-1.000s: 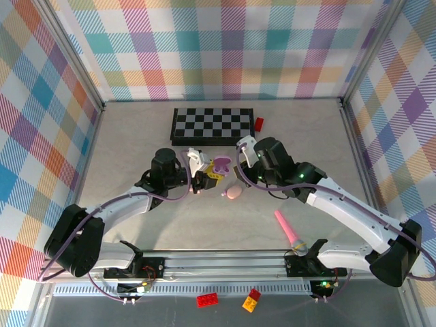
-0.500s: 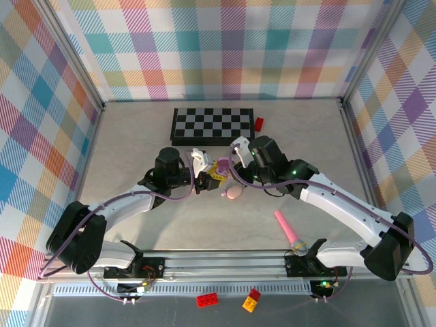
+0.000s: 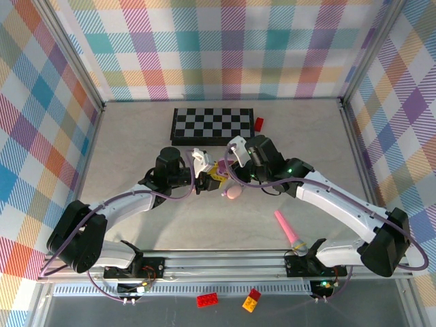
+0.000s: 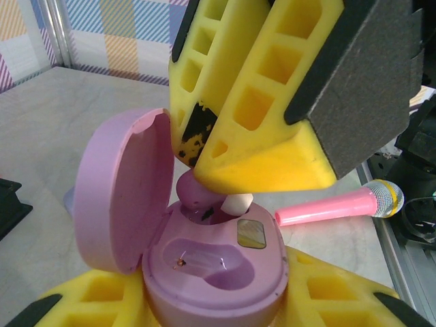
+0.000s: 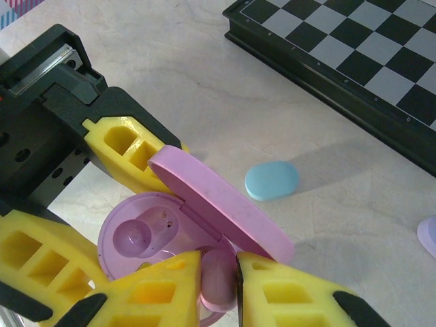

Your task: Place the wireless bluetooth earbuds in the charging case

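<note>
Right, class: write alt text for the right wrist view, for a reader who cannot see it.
The right claw pinches a lilac earbud over an open lilac charging case gripped by the left claw. A pale blue oval piece and a chessboard lie beyond.

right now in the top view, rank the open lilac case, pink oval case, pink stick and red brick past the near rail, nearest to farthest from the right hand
1. open lilac case: directly under the right hand, which pinches a lilac earbud.
2. pink oval case: just toward the bases.
3. pink stick: right side, near the rail.
4. red brick: past the rail, bottom edge.
</note>
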